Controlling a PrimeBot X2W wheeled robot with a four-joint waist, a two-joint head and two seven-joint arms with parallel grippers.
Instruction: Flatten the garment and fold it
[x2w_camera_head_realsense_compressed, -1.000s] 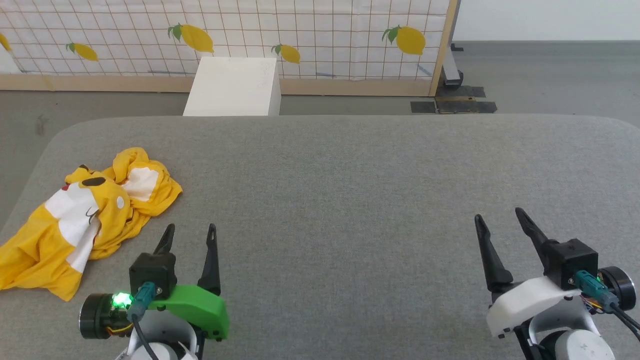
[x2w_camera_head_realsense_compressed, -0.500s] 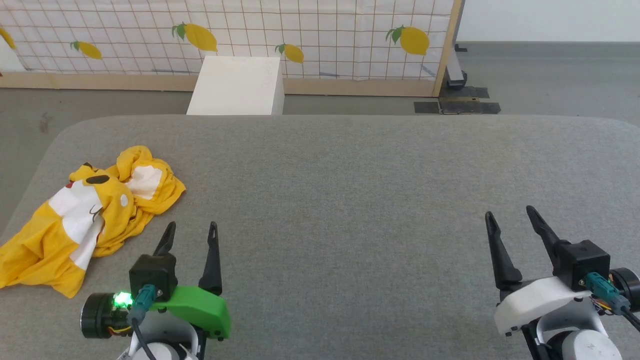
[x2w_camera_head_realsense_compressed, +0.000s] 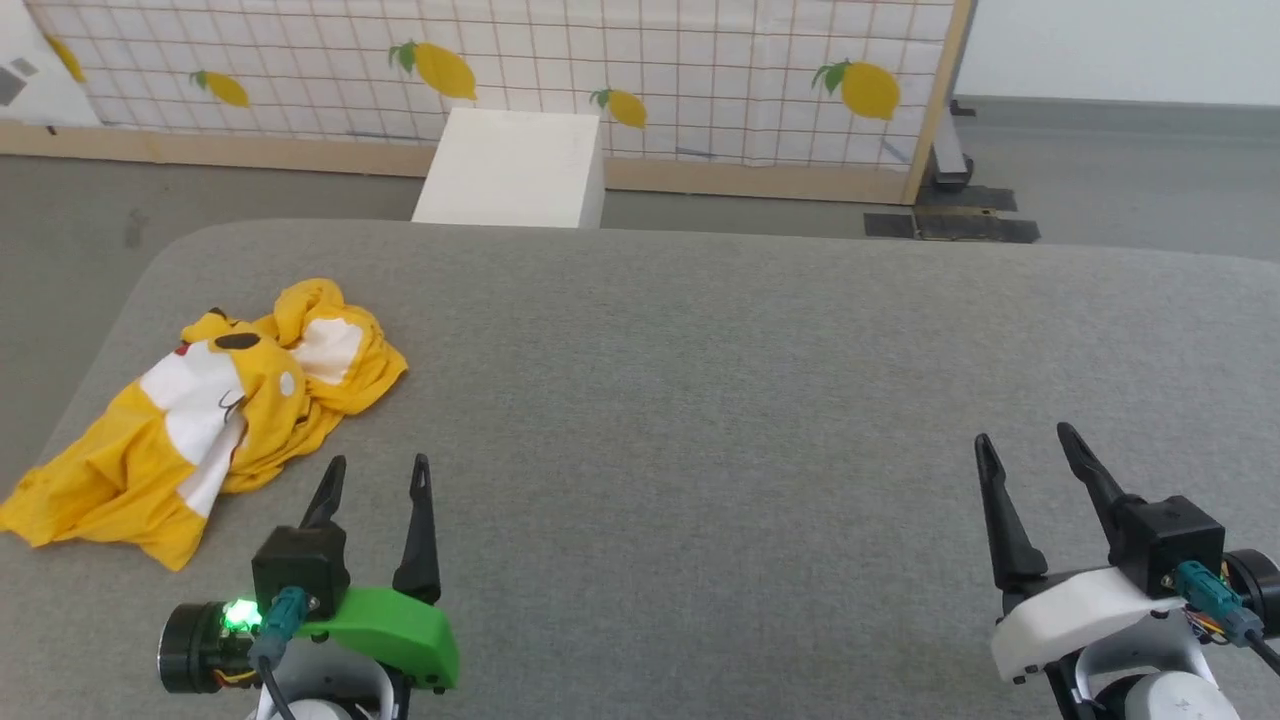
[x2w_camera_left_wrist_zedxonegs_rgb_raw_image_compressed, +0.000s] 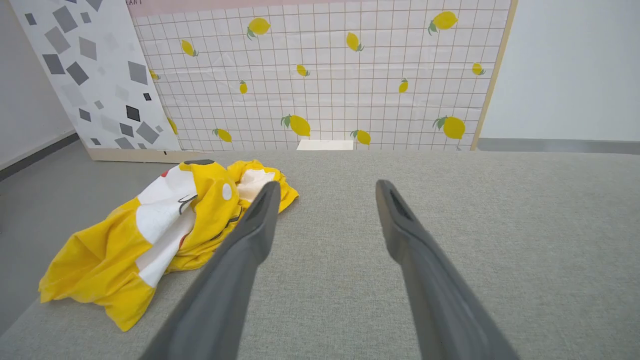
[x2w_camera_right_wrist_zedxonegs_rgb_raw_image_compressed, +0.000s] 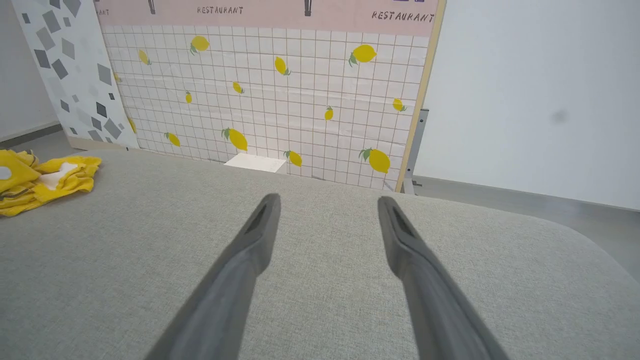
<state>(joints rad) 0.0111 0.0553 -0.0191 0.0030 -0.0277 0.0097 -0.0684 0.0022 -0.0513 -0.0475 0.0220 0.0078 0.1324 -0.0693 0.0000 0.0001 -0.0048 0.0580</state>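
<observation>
Left jaws: spread, gripping nothing, over the near-left part of the desk.
Right jaws: spread, gripping nothing, near-right, well apart from the left pair.
Garment: crumpled bright yellow T-shirt with white patches (x2w_camera_head_realsense_compressed: 250, 400), lying on the grey fabric-covered desk (x2w_camera_head_realsense_compressed: 700, 380) by its left edge, just left of the left jaws and not touching them.
Open room: bare fabric runs from the garment to the rounded right edge.

Garment (x2w_camera_right_wrist_zedxonegs_rgb_raw_image_compressed: 40, 182) partly beyond the right wrist view's left edge

One garment (x2w_camera_head_realsense_compressed: 130, 470); two hands (x2w_camera_head_realsense_compressed: 379, 460) (x2w_camera_head_realsense_compressed: 1022, 432); one box (x2w_camera_head_realsense_compressed: 515, 165)
</observation>
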